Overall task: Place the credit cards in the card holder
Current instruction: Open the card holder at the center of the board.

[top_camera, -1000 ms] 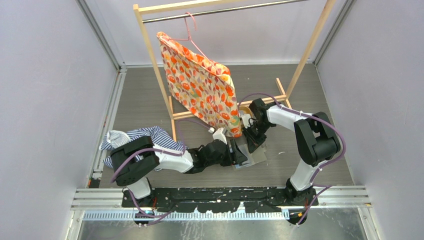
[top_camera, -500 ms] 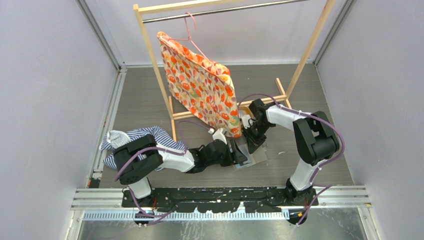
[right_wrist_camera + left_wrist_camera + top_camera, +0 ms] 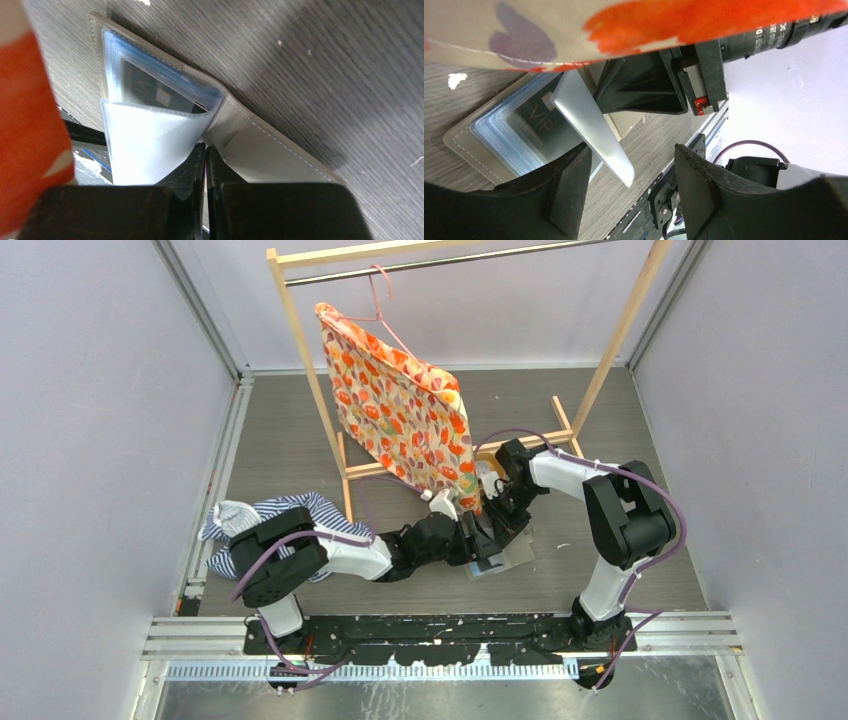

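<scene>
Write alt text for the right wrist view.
The right gripper's fingers are pinched shut on the edge of a clear sleeve, holding it up from the open taupe card holder that lies on the grey wood-grain table. A black card sits in the sleeve beneath, and orange fabric fills the left edge.

Card holder (image 3: 270,150): one.
Black card (image 3: 145,90): one in view.
Clear sleeves (image 3: 150,145): several, exact count unclear.
Tools: two, left tool (image 3: 629,167), right tool (image 3: 205,152).
Wooden rack (image 3: 300,350): one.
Floral garment (image 3: 400,410): one.
Striped cloth (image 3: 290,512): one.
Desk (image 3: 290,440): one.
</scene>
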